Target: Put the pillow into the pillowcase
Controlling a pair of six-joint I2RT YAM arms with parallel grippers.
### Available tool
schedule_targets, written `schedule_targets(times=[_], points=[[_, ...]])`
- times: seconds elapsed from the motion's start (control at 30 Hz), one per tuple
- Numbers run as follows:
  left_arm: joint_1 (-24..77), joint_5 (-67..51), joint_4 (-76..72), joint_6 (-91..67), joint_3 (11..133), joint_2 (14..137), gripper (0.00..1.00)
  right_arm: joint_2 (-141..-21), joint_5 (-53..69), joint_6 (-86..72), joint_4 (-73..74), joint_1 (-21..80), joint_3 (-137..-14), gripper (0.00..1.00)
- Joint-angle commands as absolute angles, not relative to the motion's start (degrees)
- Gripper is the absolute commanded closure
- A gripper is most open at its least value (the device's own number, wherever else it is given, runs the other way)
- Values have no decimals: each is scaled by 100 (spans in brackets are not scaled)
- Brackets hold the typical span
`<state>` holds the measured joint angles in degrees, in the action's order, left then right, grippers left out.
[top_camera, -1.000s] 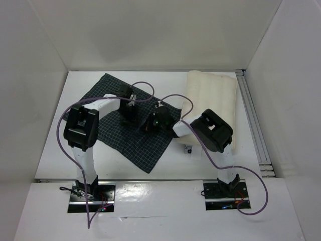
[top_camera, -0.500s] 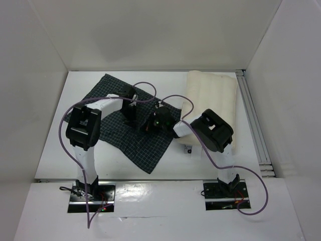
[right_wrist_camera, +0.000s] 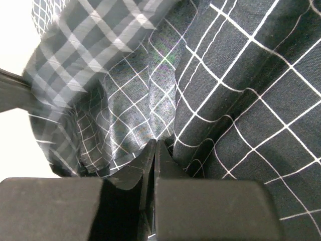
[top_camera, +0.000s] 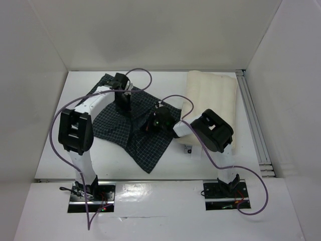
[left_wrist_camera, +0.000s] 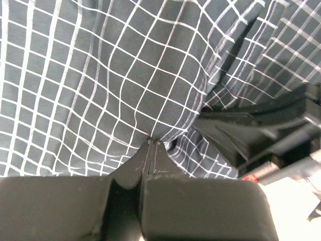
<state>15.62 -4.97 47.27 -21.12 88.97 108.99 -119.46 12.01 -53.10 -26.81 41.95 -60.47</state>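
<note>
Jaws of the left gripper [left_wrist_camera: 152,144] are clenched on a fold of the pillowcase [top_camera: 145,145]; the right gripper [right_wrist_camera: 154,146] pinches it too, though I cannot tell how many layers. Cloth lies rumpled on the table [top_camera: 115,168]; the pillow [top_camera: 213,95] rests just beside it, at far right.

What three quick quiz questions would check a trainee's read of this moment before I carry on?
1. True or false: the pillow is already inside the pillowcase.
2. Which is shut on pillowcase cloth? A) the left pincer only; B) the right pincer only; C) both.
3. Fill in: in the top view, the pillow lies to the ___ of the pillowcase.
Key: 1 false; 2 C; 3 right.
</note>
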Motion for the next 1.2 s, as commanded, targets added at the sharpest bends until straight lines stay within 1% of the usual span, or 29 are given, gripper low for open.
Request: schedule_targets(times=[0.0,0.07,0.17,0.2,0.3,0.37,0.4,0.47,0.5,0.57,0.6,0.67,0.7,0.73,0.8,0.83,0.87,0.9,0.93,0.97,1.0,1.03,1.07,1.1,1.17], points=[[1249,-1168,4966,-1759,9070,10617,100,-12261,581,-5080,-1617,4166,-5933,100],[1064,-1388,4966,-1758,9009,10564,100,-12261,580,-5080,-1485,4166,-6002,100],[809,-2072,4607,-1758,8799,10398,100,-12191,580,-5027,-1485,4166,-6003,100],[748,-2518,4510,-1827,8798,10319,100,-12138,580,-4958,-1485,4166,-6003,100],[519,-3152,4088,-2047,8605,10187,100,-11665,266,-4650,-1100,4218,-6125,99],[388,-3321,3938,-2101,8534,10125,100,-11164,193,-4413,-731,4219,-6319,95],[387,-3383,3850,-2170,8534,10125,100,-10979,124,-4116,-642,4219,-6380,91],[335,-3472,3763,-2224,8534,10063,100,-10427,-131,-3912,-205,4219,-6626,66],[334,-3559,3701,-2276,8534,10063,100,-10267,-245,-3702,-54,4219,-6705,49],[334,-3639,3621,-2338,8534,10011,100,-9881,-701,-3499,471,4219,-6978,26],[334,-3726,3621,-2338,8534,10011,100,-9792,-903,-3420,683,4219,-7074,20],[334,-3893,3490,-2399,8534,10011,100,-9634,-1553,-3174,1096,4079,-7373,19],[282,-3954,3489,-2399,8534,10011,100,-9467,-1895,-3112,1525,4009,-7461,18],[281,-4007,3489,-2460,8586,10011,100,-9370,-2177,-2963,1651,3729,-7462,14],[281,-4061,3428,-2461,8587,10011,100,-9212,-2417,-2778,1905,3255,-7637,14],[281,-4061,3428,-2461,8639,10011,100,-9289,-2365,-2621,2099,2800,-7812,13],[281,-4113,3428,-2461,8640,10011,100,-9438,-2530,-2541,2353,2630,-8344,12],[281,-4113,3428,-2461,8640,10011,100,-9935,-2679,-2453,2947,2497,-8689,10],[281,-4113,3428,-2461,8640,10011,100,-10254,-2829,-2391,3284,2392,-9084,10],[281,-4113,3428,-2461,8640,10011,100,-10596,-3091,-2260,3592,2260,-9897,8],[281,-4113,3428,-2461,8640,10011,100,-11330,-3198,-2198,4108,2259,-10297,5],[281,-4113,3428,-2461,8640,10011,100,-11712,-3286,-2119,4322,2128,-10692,4],[281,-4113,3428,-2513,8640,10011,100,-12081,-3200,-2118,4550,2066,-11549,2],[281,-4113,3428,-2514,8640,10011,100,-12755,-3043,-2118,4822,1978,-11897,2],[281,-4043,3428,-2566,8640,10011,100,-13260,-2333,-2118,4825,1645,-12634,3]])
